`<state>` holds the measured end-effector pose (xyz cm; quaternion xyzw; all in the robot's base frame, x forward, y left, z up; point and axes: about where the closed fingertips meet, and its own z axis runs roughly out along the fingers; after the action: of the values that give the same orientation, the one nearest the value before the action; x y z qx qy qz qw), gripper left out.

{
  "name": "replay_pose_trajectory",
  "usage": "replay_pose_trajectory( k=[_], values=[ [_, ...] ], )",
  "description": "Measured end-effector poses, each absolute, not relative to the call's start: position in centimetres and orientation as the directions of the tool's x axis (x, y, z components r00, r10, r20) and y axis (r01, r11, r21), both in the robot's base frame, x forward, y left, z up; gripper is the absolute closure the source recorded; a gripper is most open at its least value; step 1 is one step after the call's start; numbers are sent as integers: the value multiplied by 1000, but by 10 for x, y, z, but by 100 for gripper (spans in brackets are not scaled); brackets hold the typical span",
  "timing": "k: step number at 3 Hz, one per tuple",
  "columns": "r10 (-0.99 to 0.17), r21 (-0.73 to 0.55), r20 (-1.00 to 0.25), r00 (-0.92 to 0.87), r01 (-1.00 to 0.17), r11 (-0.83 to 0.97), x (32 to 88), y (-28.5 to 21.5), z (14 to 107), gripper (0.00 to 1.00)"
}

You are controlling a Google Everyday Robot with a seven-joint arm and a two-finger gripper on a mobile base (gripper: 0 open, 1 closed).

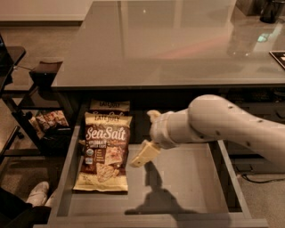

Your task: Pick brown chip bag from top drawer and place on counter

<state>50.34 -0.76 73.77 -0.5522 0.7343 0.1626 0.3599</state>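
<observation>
The brown chip bag [104, 151] lies flat on the left side of the open top drawer [187, 196], label up, with "Sea Salt" readable. A second same-brand bag [109, 105] peeks out behind it, under the counter edge. My gripper [143, 154] hangs over the drawer floor just right of the brown chip bag, pointing down and left toward it, a small gap away and holding nothing. The white arm [222, 122] reaches in from the right. The glossy grey counter [169, 40] spans the top of the view above the drawer.
A dark shelf unit [42, 118] with snack packets stands left of the drawer. A dark container [271, 9] sits at the counter's far right corner. A white shoe [38, 192] shows on the floor at lower left. The drawer's right wall [231, 178] runs under my arm.
</observation>
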Motion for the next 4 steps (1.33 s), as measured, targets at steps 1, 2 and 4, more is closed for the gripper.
replay_pose_trajectory(
  k=[1, 2, 4],
  values=[
    [-634, -91, -766, -105, -959, 269, 509, 42, 700, 0],
    [-630, -98, -771, -91, -961, 258, 507, 51, 698, 0],
    [-648, -164, -761, -18, -962, 219, 520, 100, 671, 0]
  ],
)
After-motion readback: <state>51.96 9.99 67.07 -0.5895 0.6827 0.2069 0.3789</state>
